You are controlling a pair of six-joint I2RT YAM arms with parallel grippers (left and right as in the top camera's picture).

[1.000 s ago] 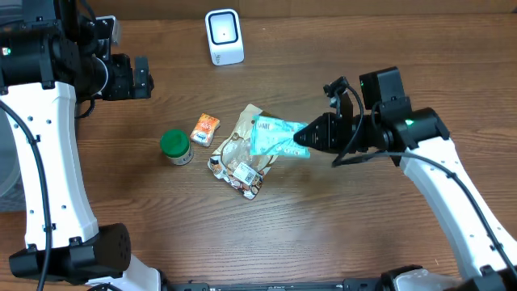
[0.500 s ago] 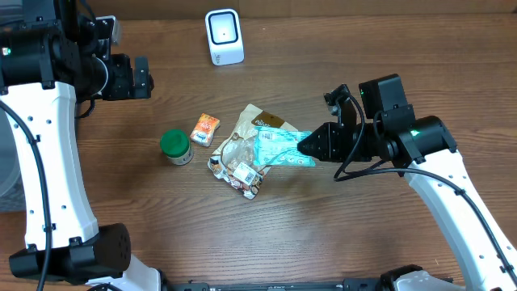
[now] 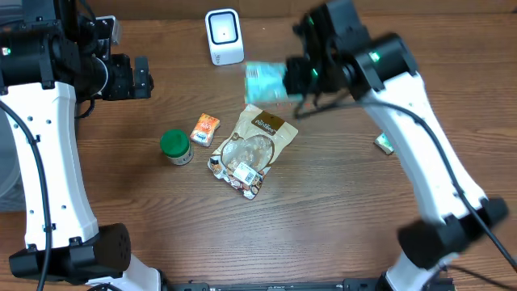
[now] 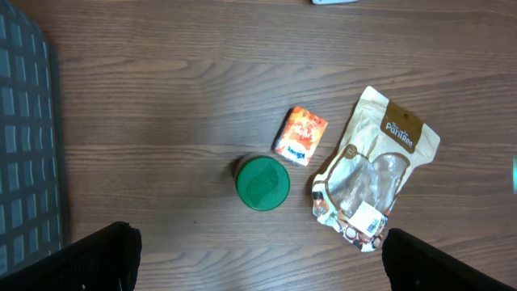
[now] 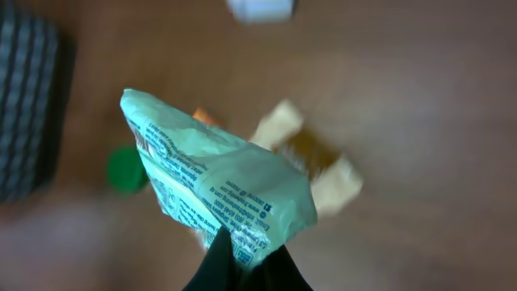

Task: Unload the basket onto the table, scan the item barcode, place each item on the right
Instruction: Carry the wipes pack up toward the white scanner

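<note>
The right claw point(image 3: 292, 78) pinches the blurred teal packet point(image 3: 265, 82), apparently by one corner, aloft near the scanner point(image 3: 224, 36), left claw point(image 3: 139, 77) wide; it could swing, turning its barcode away.

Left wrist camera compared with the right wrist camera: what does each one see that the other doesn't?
Only the left wrist view shows the left fingers, spread wide at the bottom corners and holding nothing. Only the right wrist view shows the right fingers pinching the pale green packet by its lower edge. Both show the green-lidded jar, the tan pouch and the wooden table, blurred in the right view.
</note>
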